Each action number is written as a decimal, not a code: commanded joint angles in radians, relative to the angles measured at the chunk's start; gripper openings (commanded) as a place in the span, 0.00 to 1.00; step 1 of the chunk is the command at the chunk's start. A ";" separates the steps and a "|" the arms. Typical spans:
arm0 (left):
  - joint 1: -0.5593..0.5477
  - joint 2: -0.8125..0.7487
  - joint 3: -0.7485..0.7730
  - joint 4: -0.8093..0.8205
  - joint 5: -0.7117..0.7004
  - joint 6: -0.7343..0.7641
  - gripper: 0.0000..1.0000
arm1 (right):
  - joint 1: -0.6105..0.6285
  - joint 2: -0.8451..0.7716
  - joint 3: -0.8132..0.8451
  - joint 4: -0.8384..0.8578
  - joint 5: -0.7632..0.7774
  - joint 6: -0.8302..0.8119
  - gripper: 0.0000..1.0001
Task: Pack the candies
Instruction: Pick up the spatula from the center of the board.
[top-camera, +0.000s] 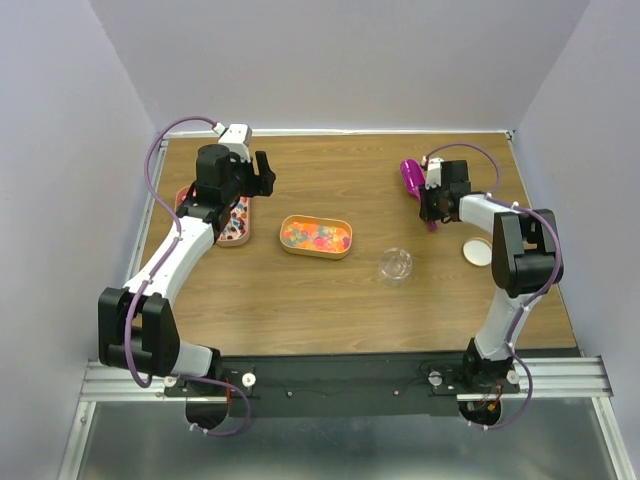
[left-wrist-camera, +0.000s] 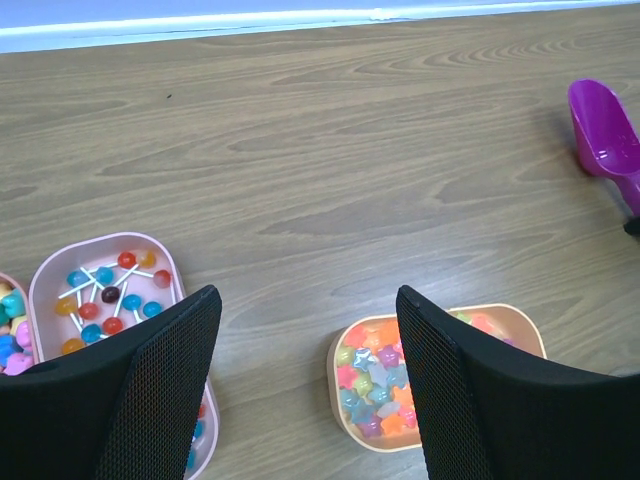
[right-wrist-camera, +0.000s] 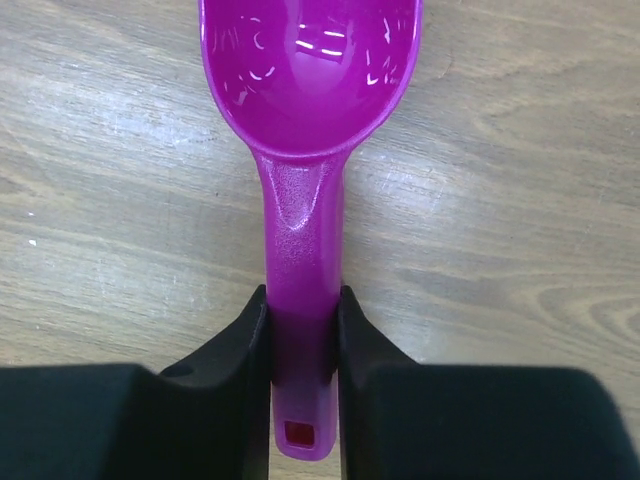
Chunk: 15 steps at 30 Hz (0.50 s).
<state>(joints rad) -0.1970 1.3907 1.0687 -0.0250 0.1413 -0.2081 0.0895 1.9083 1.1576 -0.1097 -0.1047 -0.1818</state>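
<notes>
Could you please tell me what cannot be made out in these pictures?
Top view: the left arm covers most of the left trays.
Left wrist view: the left gripper hides part of the candies in the centre tray.
Right wrist view: the top edge crops the scoop.

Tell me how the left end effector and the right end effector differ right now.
The left end effector stands open and empty; the right end effector is shut on the magenta scoop's handle. The left hangs near the lollipop tray; the right is on the table's right half. Both have black fingers.
</notes>
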 joint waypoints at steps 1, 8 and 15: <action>0.008 0.001 -0.009 0.020 0.052 -0.020 0.79 | -0.008 -0.020 -0.010 -0.007 -0.026 -0.024 0.07; 0.013 -0.007 -0.012 0.019 0.116 -0.043 0.79 | -0.005 -0.173 -0.022 -0.012 -0.170 0.031 0.01; 0.013 -0.035 -0.019 0.048 0.213 -0.083 0.78 | 0.081 -0.382 -0.036 -0.100 -0.273 0.067 0.01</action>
<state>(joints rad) -0.1898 1.3903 1.0649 -0.0067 0.2592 -0.2569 0.1059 1.6650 1.1301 -0.1452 -0.2550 -0.1501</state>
